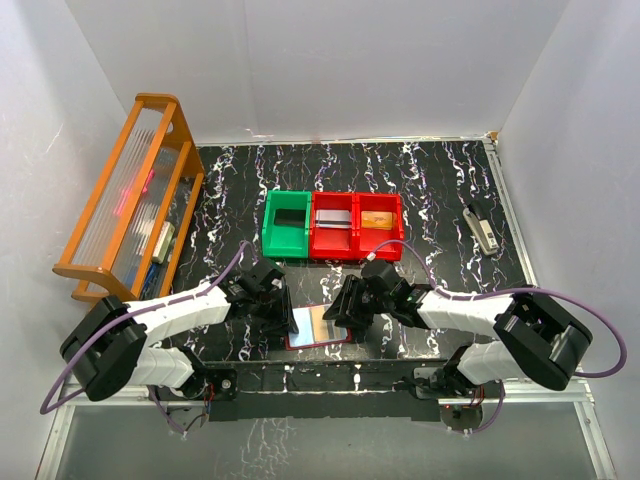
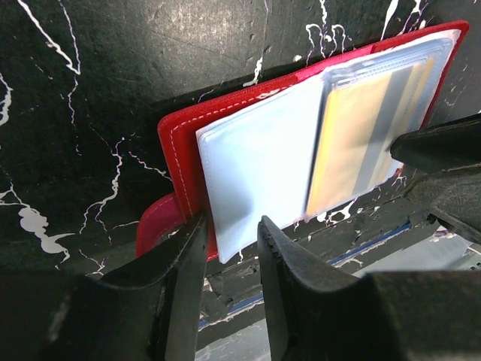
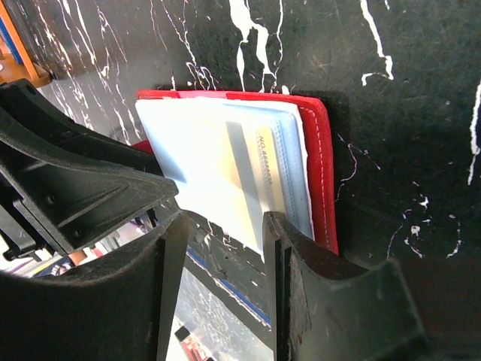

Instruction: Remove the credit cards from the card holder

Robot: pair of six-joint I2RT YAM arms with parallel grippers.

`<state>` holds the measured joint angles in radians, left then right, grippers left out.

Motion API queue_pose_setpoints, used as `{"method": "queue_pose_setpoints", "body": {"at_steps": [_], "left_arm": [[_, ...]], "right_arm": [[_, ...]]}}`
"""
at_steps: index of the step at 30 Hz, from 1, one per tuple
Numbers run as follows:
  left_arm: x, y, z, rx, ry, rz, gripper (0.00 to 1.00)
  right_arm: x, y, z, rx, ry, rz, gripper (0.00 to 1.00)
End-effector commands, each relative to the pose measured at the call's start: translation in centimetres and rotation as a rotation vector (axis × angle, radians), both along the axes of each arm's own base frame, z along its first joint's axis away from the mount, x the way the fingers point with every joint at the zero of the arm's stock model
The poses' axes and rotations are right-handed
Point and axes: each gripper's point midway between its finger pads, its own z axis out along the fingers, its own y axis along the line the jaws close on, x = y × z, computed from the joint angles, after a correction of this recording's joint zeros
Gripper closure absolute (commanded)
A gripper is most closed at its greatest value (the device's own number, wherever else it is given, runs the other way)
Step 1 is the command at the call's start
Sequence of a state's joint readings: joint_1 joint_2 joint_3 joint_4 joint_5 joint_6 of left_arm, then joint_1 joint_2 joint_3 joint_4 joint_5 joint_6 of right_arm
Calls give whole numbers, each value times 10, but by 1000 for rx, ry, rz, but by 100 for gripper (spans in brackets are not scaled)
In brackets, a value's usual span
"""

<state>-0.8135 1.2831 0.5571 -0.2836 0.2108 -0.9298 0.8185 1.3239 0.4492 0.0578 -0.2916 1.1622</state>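
The card holder (image 1: 318, 326) lies open flat near the table's front edge, a dark-red cover (image 2: 179, 143) with pale clear sleeves (image 2: 259, 162). A gold credit card (image 2: 353, 143) with a grey stripe sits inside a right-hand sleeve; the right wrist view shows the credit card (image 3: 263, 162) under several sleeves, with the red cover (image 3: 325, 177) beyond them. My left gripper (image 1: 283, 310) straddles the holder's left near corner, jaws (image 2: 231, 226) narrow but apart. My right gripper (image 1: 342, 310) stands open (image 3: 225, 222), one finger (image 3: 289, 233) on the holder's right half.
At mid-table a green bin (image 1: 286, 225) stands beside two red bins (image 1: 333, 225) (image 1: 381, 222) holding flat items. A wooden rack (image 1: 130, 195) leans at the left wall. A small stapler-like object (image 1: 483, 228) lies far right. The table's front edge runs just below the holder.
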Motion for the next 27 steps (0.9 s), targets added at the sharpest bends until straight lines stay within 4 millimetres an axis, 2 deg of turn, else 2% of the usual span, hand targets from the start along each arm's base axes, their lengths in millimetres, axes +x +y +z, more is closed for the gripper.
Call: {"method": "queue_pose_setpoints", "body": {"at_steps": [1, 6, 9, 13, 17, 22, 27], "left_arm": [[-8, 9, -9, 40, 19, -26, 70], [-9, 11, -9, 48, 17, -30, 72], [-9, 12, -9, 55, 14, -32, 73], [-9, 12, -10, 49, 9, -39, 74], [-9, 9, -11, 37, 6, -55, 75], [-7, 6, -9, 33, 2, -69, 77], [-3, -1, -7, 10, -1, -68, 78]], "right_arm": [[9, 15, 21, 68, -31, 2, 57], [14, 11, 26, 25, -45, -16, 55], [14, 3, 21, -28, -48, -28, 55], [9, 5, 19, -14, -43, 5, 56], [9, -2, 6, -86, -27, 3, 57], [3, 0, -2, -95, -6, 42, 57], [4, 4, 1, -91, -21, 50, 58]]}}
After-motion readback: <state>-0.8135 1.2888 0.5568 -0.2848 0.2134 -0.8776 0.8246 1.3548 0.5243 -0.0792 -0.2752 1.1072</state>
